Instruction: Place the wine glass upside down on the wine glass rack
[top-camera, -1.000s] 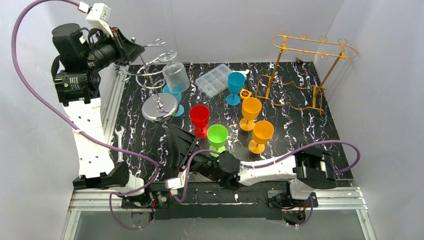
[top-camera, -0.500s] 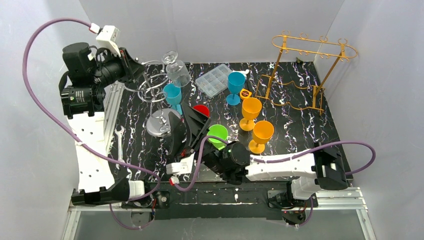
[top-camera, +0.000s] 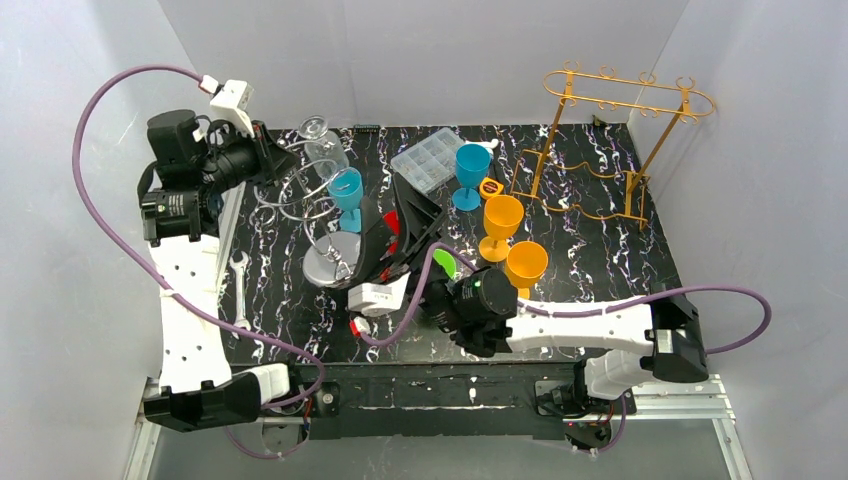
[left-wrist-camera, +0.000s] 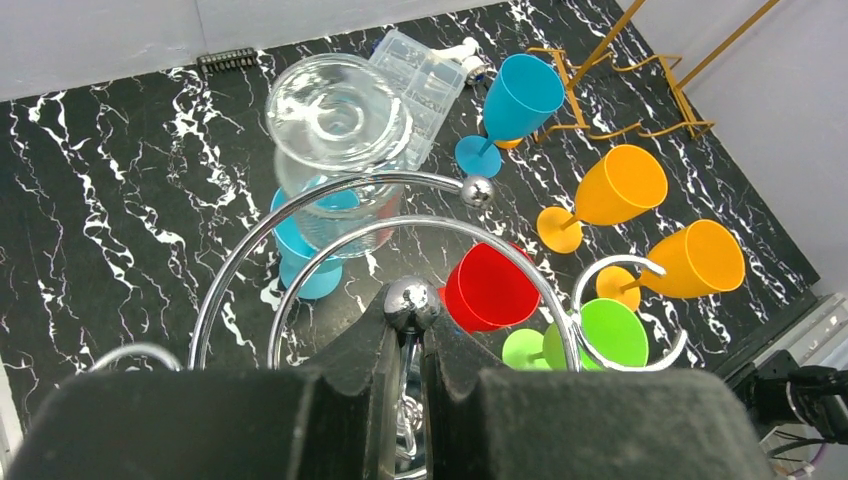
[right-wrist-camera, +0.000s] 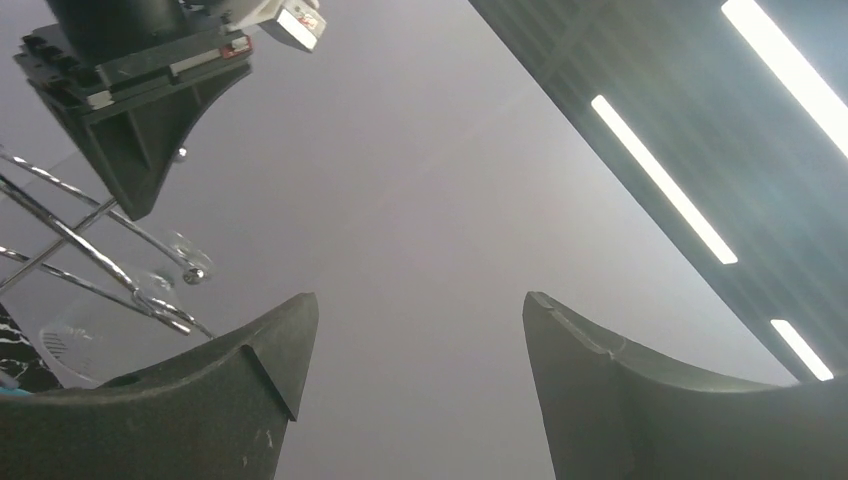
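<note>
My left gripper (left-wrist-camera: 411, 330) is shut on the ball-topped centre post of the chrome wine glass rack (left-wrist-camera: 330, 200), holding it over the table's left side. In the top view the left gripper (top-camera: 275, 160) holds the wine glass rack (top-camera: 330, 262) tilted. The clear wine glass (left-wrist-camera: 335, 130) hangs bowl-down, foot up, from one rack arm; the wine glass (top-camera: 322, 150) also shows from above. My right gripper (top-camera: 400, 225) stands open just right of the rack, pointing up. In its own view the right gripper (right-wrist-camera: 415, 300) holds nothing.
A teal glass (top-camera: 346, 188) stands below the rack; red (top-camera: 392, 222) and green (top-camera: 445, 263) glasses are partly hidden by the right arm. Two orange glasses (top-camera: 502, 215), another teal glass (top-camera: 472, 165), a clear box (top-camera: 427, 160) and a gold rack (top-camera: 625, 140) stand to the right.
The left arm has carried the rack with the clear glass nearer and slightly right. The right arm has risen and swung its open gripper up beside the rack.
</note>
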